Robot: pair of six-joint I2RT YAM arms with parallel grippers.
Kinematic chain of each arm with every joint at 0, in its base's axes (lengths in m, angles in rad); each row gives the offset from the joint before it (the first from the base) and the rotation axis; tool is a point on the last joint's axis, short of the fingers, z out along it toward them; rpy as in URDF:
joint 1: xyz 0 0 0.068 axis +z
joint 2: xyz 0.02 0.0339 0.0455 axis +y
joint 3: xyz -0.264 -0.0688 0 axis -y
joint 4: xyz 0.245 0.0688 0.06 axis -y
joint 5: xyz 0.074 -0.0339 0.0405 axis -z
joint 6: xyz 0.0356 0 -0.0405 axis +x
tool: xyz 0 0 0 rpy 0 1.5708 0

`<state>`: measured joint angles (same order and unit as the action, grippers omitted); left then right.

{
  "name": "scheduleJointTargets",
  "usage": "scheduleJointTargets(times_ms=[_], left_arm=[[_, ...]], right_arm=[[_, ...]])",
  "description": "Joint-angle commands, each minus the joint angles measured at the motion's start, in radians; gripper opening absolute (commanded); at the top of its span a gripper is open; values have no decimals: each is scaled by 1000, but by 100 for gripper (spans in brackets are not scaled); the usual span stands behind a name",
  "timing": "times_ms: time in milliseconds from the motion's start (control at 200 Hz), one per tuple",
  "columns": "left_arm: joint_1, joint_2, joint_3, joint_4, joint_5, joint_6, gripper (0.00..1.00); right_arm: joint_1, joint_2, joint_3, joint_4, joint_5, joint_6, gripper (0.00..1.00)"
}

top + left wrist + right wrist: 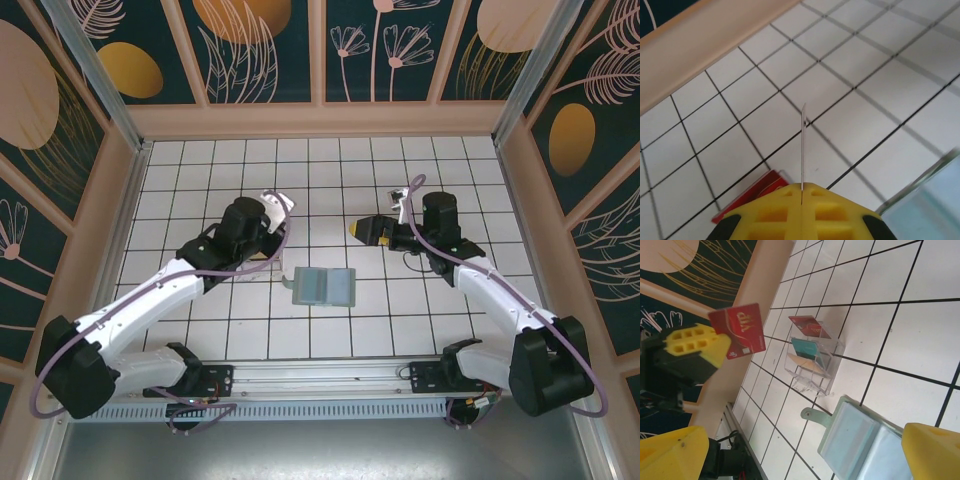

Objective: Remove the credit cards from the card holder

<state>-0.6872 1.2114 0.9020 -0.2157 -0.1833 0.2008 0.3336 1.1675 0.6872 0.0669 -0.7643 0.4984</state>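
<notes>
On the tiled table (pixel 200 160), open card holder (pixel 325 287) lies lengthwise left-right; left hand (pixel 802 189) pinches red card (pixel 737 337), right hand (pixel 805 440) released.

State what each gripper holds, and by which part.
The left gripper pinches a red credit card by one edge between its fingers, the rest sticking out free. The right gripper is open and holds nothing.
</notes>
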Motion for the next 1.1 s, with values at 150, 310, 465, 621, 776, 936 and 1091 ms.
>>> scheduleJointTargets(times_ms=[150, 310, 465, 621, 776, 936, 1091], left_arm=[[33, 85, 21, -95, -31, 468, 0], [69, 143, 10, -75, -60, 630, 0], [97, 165, -16, -24, -44, 706, 0], [109, 181, -41, 20, -38, 758, 0], [117, 194, -62, 39, -29, 773, 0], [135, 209, -78, 66, -39, 790, 0], [143, 226, -87, 86, -42, 799, 0]], right_arm=[[0, -30, 17, -32, 41, -40, 99], [-1, -35, 6, -33, 42, -34, 99], [-1, -39, 3, -38, 50, -34, 99], [0, -34, 2, -31, 57, -31, 99], [-2, -17, 6, -30, 56, -33, 99], [-2, 1, 14, -25, 51, -37, 99], [-2, 16, 14, -15, 43, -36, 99]])
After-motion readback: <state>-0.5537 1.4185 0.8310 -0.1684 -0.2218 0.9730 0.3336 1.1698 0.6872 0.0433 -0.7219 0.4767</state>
